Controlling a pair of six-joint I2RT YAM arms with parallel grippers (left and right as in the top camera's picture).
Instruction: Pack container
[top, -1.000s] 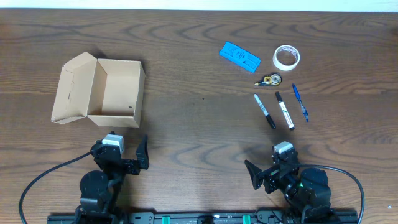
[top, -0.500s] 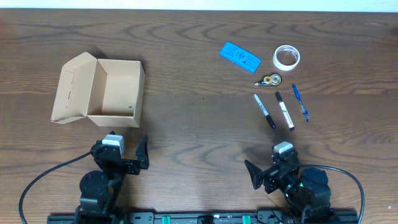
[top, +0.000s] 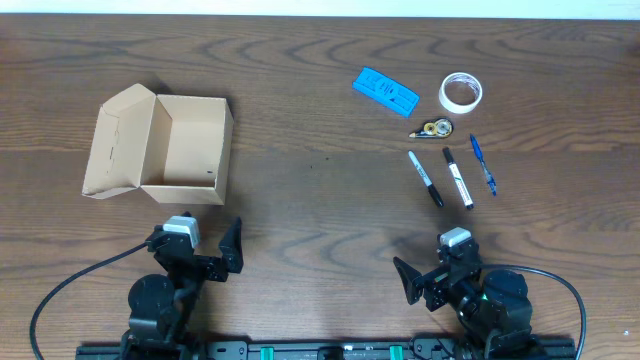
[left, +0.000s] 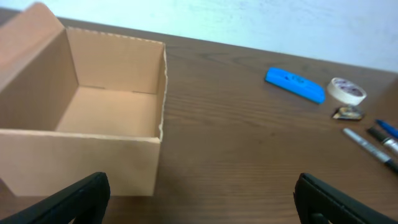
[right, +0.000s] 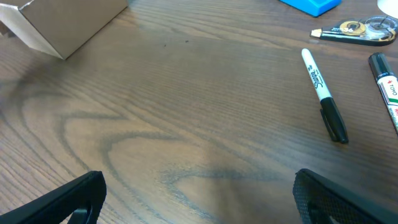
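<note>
both grippers, left (top: 207, 252) and right (top: 432, 270), are spread wide and hold nothing. the container (top: 165, 148) stands open, far left of the pens (top: 451, 177); thin pens may roll or slip when pinched.

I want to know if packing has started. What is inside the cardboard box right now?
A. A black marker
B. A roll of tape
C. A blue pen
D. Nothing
D: the container shows only its bare brown floor in the overhead and left wrist views, while the tape roll, the markers and the blue pen lie on the table far to its right.
</note>
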